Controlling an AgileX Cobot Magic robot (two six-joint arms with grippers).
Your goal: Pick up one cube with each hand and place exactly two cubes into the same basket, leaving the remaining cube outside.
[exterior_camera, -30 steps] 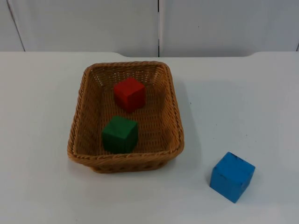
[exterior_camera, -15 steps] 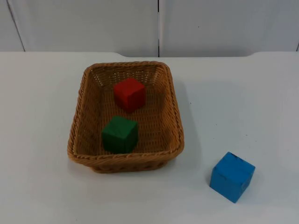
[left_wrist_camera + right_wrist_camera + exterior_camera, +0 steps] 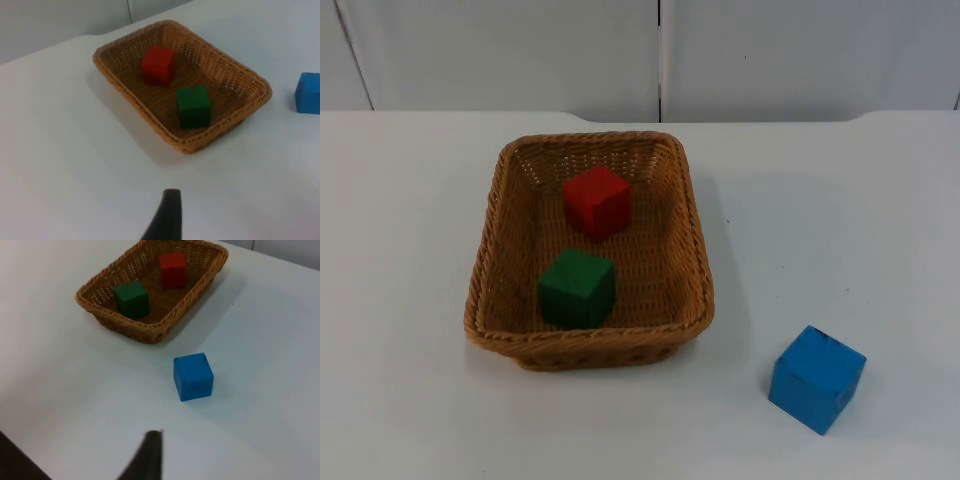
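Looking at the layout, the job seems basically done to me: the red cube point(image 3: 597, 201) and the green cube point(image 3: 577, 288) both sit inside the wicker basket point(image 3: 692, 250), red toward the far end, green toward the near end, a clear gap between them; the blue cube point(image 3: 816, 378) sits out on the white counter point(image 3: 840, 230), well apart from the basket's near right corner, exactly where the leftover should be. As for handling, these look like painted blocks, probably light and rigid, with flat faces that'd be easy to pinch across two opposite sides; the blue one shows a few dark scuffs on top, so the paint may be a bit slick or worn, my guess only. The basket's woven and likely has a little flex at the rim, so I'd grab it by the wall if it ever needed moving. The left gripper point(image 3: 167, 215) hangs back over bare counter short of the basket, the right gripper point(image 3: 150, 455) likewise short of the blue cube; both arms look parked, and the right gripper is part open, but I honestly can't tell how the left one's set.
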